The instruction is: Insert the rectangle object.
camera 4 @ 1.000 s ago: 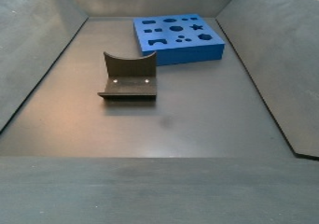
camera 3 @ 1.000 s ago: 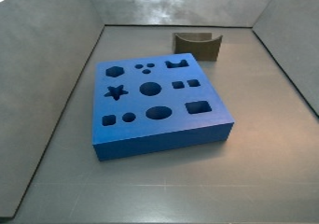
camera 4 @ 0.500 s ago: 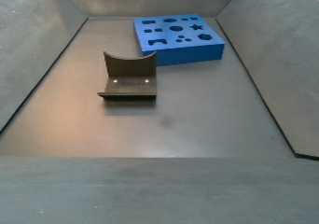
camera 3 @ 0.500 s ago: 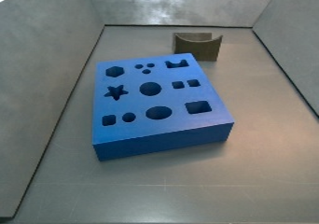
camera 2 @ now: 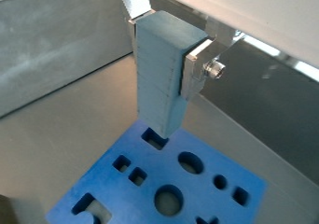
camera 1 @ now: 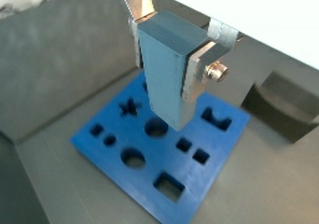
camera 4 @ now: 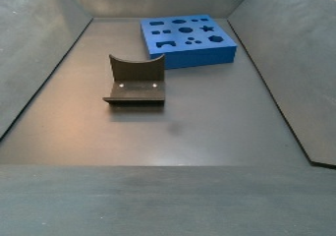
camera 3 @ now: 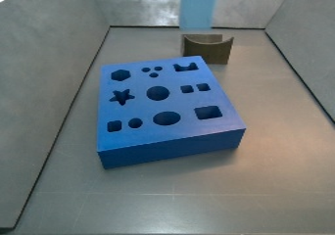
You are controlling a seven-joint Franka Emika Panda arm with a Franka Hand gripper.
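Note:
The rectangle object (camera 1: 167,69), a tall slim grey-blue bar, hangs upright between the silver fingers (camera 1: 207,62) of my gripper (camera 1: 174,49). The gripper is shut on it, high above the large blue block with shaped holes (camera 1: 125,159). It shows the same way in both wrist views: gripper (camera 2: 169,43), bar (camera 2: 157,78), block (camera 2: 200,190). In a side view only the bar's lower end (camera 3: 201,4) shows, at the top edge above the block's far side (camera 3: 164,102). The gripper itself is out of both side views.
The dark fixture with a curved top (camera 3: 207,45) stands on the floor beyond the blue block; it also shows in a side view (camera 4: 134,81) and in a wrist view (camera 1: 284,102). Grey walls (camera 4: 39,43) enclose the floor. The block (camera 4: 188,38) lies away from the far wall.
The bar's lower end has come into a side view at the top edge; it was out of view before. The block and fixture have not moved.

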